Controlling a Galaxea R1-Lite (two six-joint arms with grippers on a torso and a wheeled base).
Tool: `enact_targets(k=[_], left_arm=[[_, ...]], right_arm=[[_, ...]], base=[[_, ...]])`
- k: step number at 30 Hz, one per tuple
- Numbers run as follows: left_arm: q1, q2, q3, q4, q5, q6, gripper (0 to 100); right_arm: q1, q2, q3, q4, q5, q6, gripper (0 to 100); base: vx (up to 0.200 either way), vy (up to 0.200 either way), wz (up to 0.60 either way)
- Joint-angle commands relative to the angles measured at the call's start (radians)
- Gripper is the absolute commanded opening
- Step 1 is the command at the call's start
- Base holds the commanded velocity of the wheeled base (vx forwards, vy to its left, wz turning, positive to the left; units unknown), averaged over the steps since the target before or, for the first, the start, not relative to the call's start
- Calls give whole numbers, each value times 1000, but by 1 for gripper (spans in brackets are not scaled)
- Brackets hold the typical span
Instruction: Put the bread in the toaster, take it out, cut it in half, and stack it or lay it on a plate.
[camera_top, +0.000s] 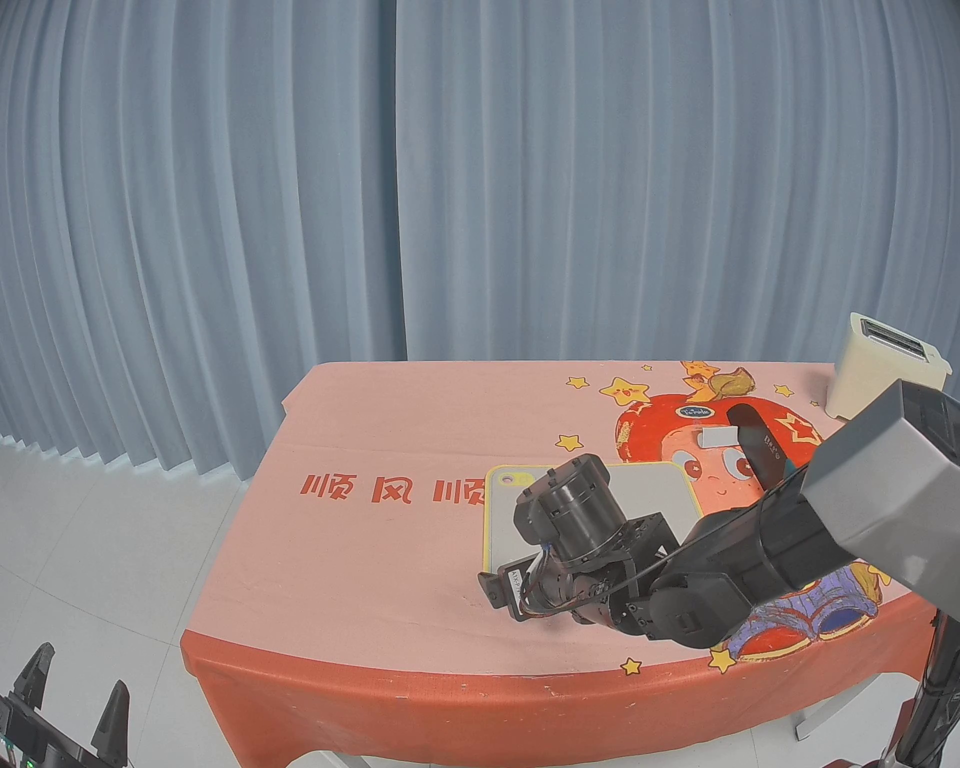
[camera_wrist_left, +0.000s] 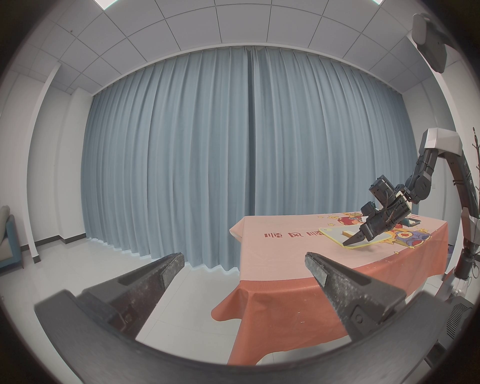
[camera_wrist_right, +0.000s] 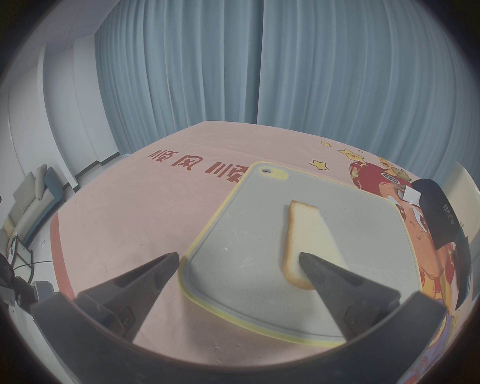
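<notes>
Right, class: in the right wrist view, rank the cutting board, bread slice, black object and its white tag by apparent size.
1. Cutting board, largest.
2. Bread slice and black object look alike, both partly cut off, so unranked.
3. White tag, smallest.

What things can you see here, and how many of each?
Table: 1, pink cloth with cartoon print, in front of the curtain.
Board: 1, grey with a yellow rim, on the table's near middle.
Bread: 1 slice, pale, flat on the board.
Toaster: 1, cream, table's far right corner.
Black thing: 1, with a white tag, right of the board; maybe a sheathed knife.
Curtain: 1, blue-grey, behind the table.
Right gripper: 1, black, open, over the board's near edge.
Left gripper: 1, black, open, low, left of the table.
</notes>
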Motion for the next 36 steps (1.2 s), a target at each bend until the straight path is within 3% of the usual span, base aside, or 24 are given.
enact_targets(k=[1,36], left_arm=[[0,-1,18,0,0,0,100],[0,-1,18,0,0,0,100]], right_arm=[[0,7,-3,1,1,-1,0],[15,-139,52,3,-8,-11,0]], base=[[0,0,0],[0,0,0]])
